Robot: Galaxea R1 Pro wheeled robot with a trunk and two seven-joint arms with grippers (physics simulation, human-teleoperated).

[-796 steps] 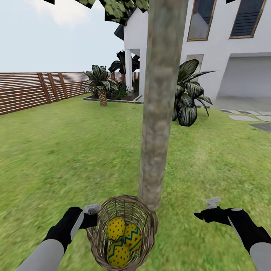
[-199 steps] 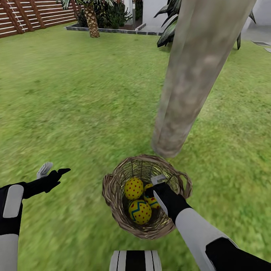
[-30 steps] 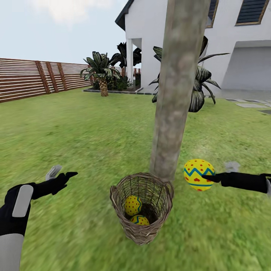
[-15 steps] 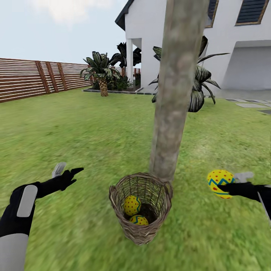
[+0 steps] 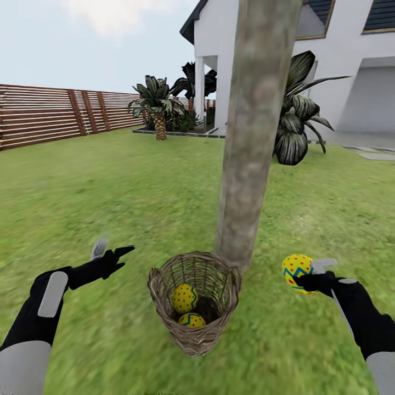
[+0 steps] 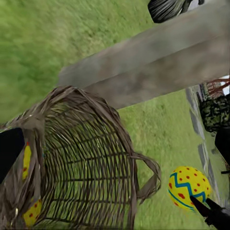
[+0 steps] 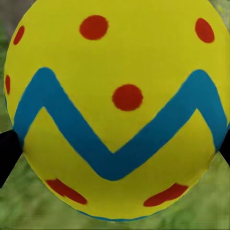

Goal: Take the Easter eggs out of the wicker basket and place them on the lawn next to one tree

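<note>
1. The step in hand looks to be setting the first egg (image 5: 297, 272) down on the lawn (image 5: 109, 186) beside the tree (image 5: 249, 137). To do it well, the right gripper (image 5: 307, 277) should lower the egg until it touches the grass close to the foot of the trunk before letting go. An egg is round and likely to roll if dropped from above.
2. Pick a spot on the grass on the trunk's right side, clear of the wicker basket (image 5: 193, 300), which stands just in front of the trunk base and nearly touches it. Leave room next to the same trunk for the other two.
3. The right gripper is closed on this egg, with dark fingers pressing its two sides, as the right wrist view shows (image 7: 115, 110). The egg hangs above the grass, to the right of the trunk base and about level with the basket rim.
4. Two eggs (image 5: 185, 298) remain inside the basket, one above the other against its inner wall.
5. The left gripper (image 5: 112, 253) hovers to the left of the basket, holding nothing, its fingers apart.
</note>
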